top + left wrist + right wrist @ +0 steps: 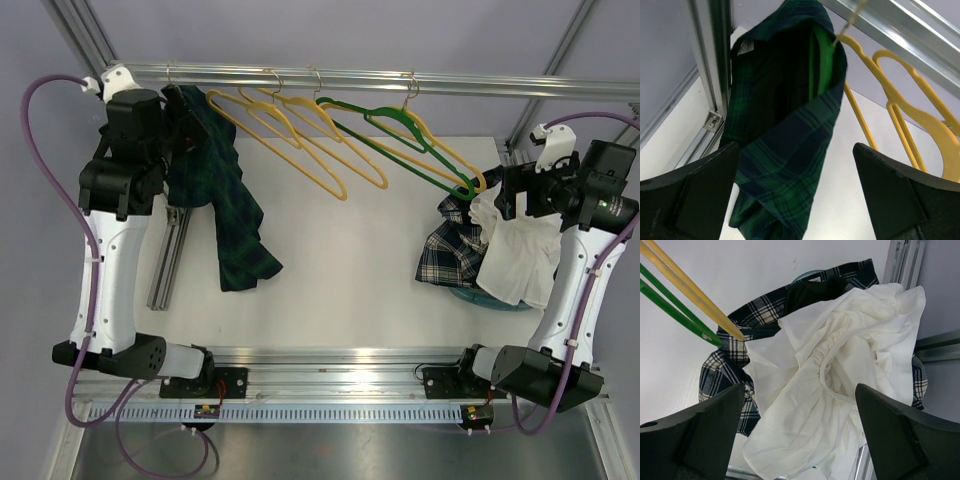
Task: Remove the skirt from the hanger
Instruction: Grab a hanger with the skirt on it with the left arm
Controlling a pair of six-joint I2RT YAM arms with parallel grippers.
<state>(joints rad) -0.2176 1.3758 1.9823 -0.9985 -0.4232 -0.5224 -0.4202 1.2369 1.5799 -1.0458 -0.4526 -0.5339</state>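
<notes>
A dark green and navy plaid skirt [225,215] hangs from a hanger at the left end of the rail [350,78], its hem trailing on the white table. In the left wrist view the skirt [785,100] fills the middle, with the green hanger [820,65] showing inside its waistband. My left gripper [795,146] is open, its fingers either side of the skirt and not touching it; it also shows in the top view [180,125], beside the skirt's top. My right gripper [800,387] is open and empty above a pile of clothes.
Empty yellow hangers [300,140] and a green one [400,140] hang on the rail. At the right, a white garment [515,250] and a black-and-white plaid garment [445,250] lie on a teal basin [490,303]. An aluminium post [168,255] lies left of the skirt.
</notes>
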